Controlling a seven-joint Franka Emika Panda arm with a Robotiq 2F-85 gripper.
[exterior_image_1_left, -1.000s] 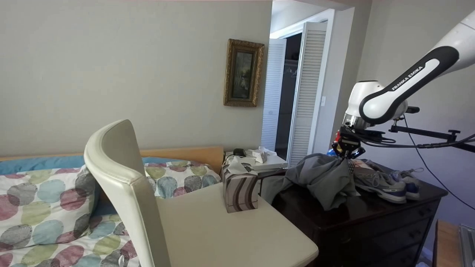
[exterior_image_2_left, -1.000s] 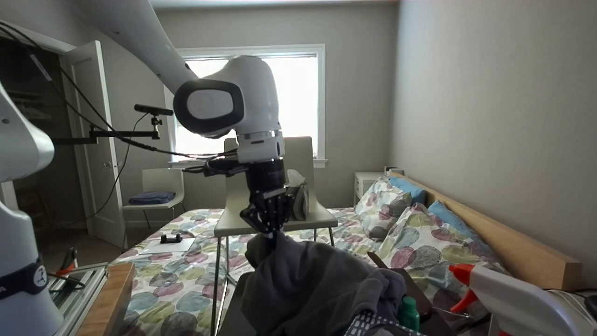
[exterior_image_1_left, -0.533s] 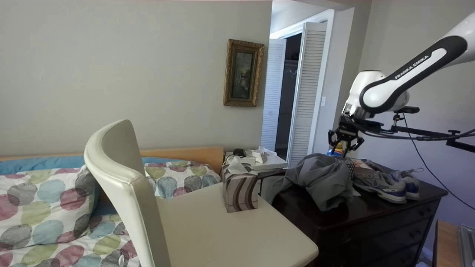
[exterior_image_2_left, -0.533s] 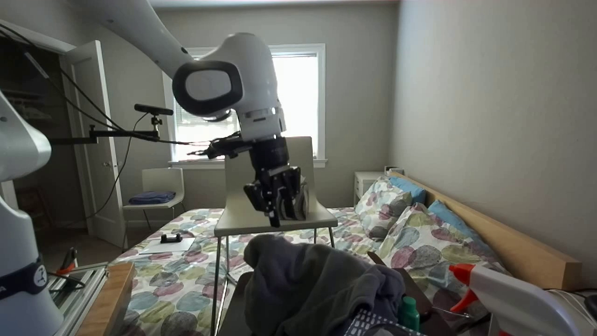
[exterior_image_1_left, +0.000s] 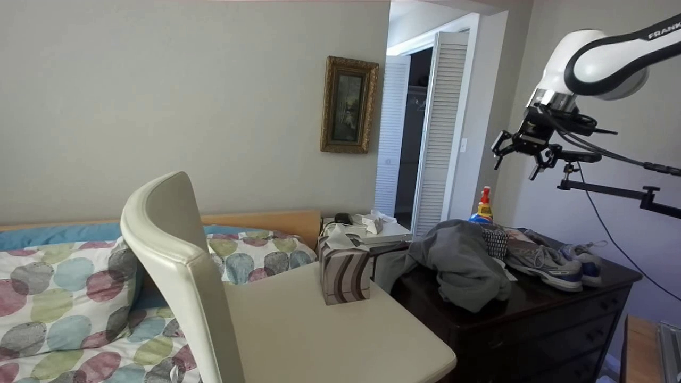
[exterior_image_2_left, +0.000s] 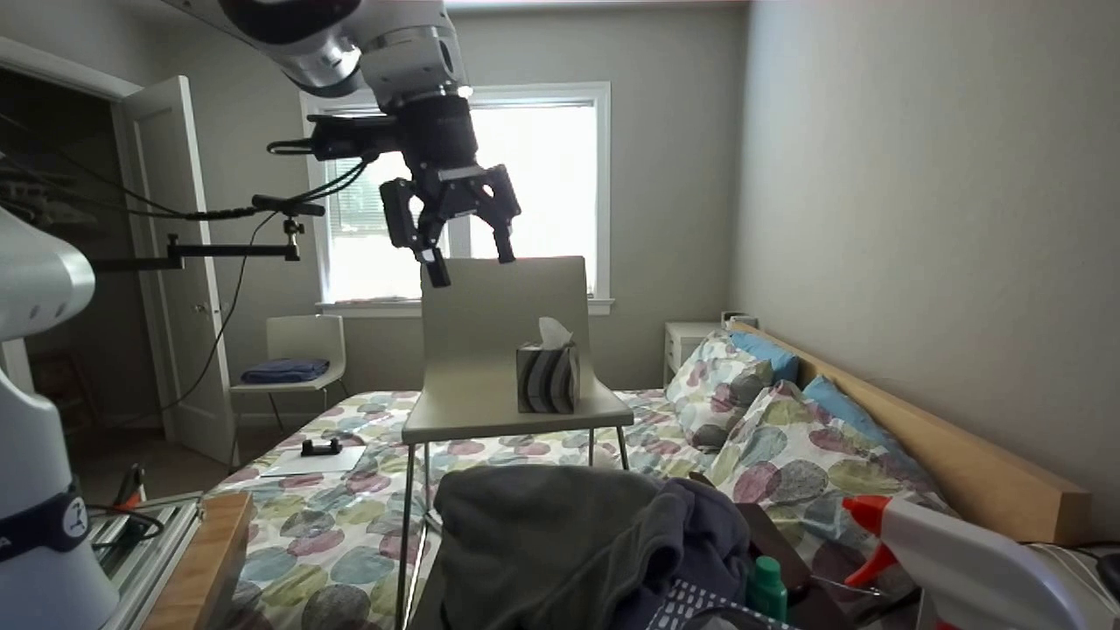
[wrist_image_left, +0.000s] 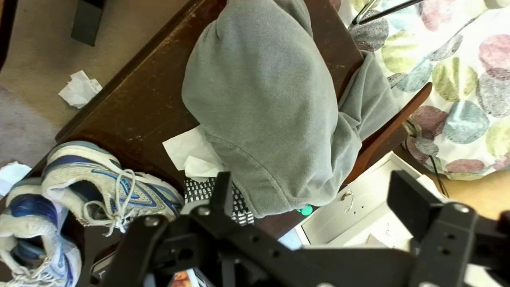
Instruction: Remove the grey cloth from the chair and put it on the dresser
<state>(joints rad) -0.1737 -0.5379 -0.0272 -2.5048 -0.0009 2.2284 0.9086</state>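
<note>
Heaped in loose folds, the grey cloth (exterior_image_1_left: 460,260) lies on the dark wooden dresser (exterior_image_1_left: 532,324), and part of it hangs off the side by the bed. In the wrist view the cloth (wrist_image_left: 263,99) covers much of the dresser top (wrist_image_left: 139,111). My gripper (exterior_image_1_left: 515,170) is well above the dresser and apart from the cloth. Its fingers are spread wide with nothing between them, as the gripper (exterior_image_2_left: 472,267) also shows against the window. The cream chair (exterior_image_1_left: 324,340) beside the dresser bears no cloth, only a striped tissue box (exterior_image_1_left: 346,274).
Sneakers (wrist_image_left: 111,195), a black-and-white patterned box (wrist_image_left: 199,190) and a spray bottle (exterior_image_1_left: 483,213) share the dresser top with the cloth. A camera on a black bar (exterior_image_1_left: 606,187) reaches in below the arm. Farther off, a folded blue cloth (exterior_image_2_left: 284,372) rests on another chair.
The gripper has opened and let go of the cloth, then risen well above it. Freed, the cloth's raised part has sunk onto the dresser.
</note>
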